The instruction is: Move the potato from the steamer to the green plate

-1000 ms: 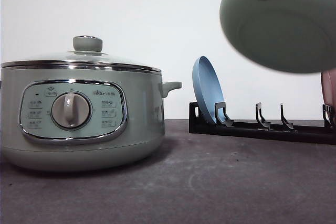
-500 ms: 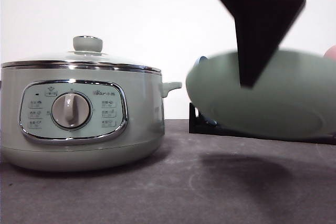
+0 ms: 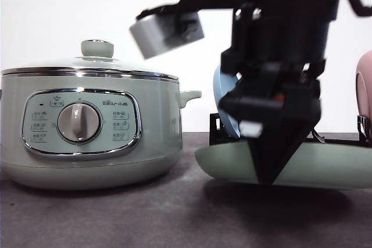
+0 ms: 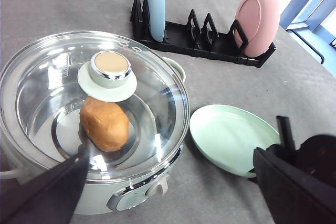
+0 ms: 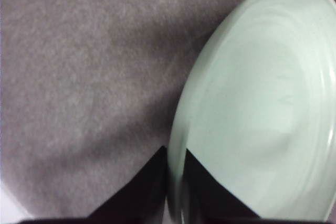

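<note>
saw the right gripper (image 5: 176, 203) clamped on the green plate (image 4: 231, 137) rim, plate being lowered beside the steamer (image 4: 92, 124), potato (image 4: 104, 123) under its lid, nearer the spread, empty left gripper (image 4: 168, 195).

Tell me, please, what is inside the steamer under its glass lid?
Through the glass lid of the steamer, one potato lies on the metal bottom. The lid's knob covers part of the potato.
</note>
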`<state>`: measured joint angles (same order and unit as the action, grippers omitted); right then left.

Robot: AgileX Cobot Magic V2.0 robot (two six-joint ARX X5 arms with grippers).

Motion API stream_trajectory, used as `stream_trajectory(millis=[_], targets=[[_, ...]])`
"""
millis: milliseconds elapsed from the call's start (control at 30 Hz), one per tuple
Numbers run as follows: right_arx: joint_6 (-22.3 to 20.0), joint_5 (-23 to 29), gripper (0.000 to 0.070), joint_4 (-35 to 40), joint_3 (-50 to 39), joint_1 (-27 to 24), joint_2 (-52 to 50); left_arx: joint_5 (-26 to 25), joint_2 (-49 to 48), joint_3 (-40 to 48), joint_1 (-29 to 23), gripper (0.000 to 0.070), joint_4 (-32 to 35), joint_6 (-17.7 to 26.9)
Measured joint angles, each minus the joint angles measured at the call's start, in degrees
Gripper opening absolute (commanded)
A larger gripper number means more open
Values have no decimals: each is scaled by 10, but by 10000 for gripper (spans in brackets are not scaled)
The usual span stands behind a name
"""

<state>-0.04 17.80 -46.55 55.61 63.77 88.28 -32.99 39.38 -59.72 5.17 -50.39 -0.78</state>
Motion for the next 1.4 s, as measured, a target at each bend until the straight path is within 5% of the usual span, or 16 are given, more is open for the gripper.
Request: stream_trajectory(millis=[167, 300, 367, 733, 1067, 1400], targets=[[5, -19, 27, 26, 0, 0, 20, 0, 0, 0, 0, 637, 0, 0], [14, -46, 286, 31, 0, -1, 33, 0, 0, 0, 0, 637, 0, 0], [19, -49, 361, 31, -1, -1, 43, 0, 0, 0, 0, 637, 0, 0], [29, -44, 363, 49, -2, -1, 33, 0, 0, 0, 0, 637, 0, 0], [29, -50, 363, 30, 34, -11, -121, 0, 0, 0, 0, 637, 0, 0], [29, -197, 363, 31, 139, -114, -225, 0, 0, 0, 0, 637, 0, -2]])
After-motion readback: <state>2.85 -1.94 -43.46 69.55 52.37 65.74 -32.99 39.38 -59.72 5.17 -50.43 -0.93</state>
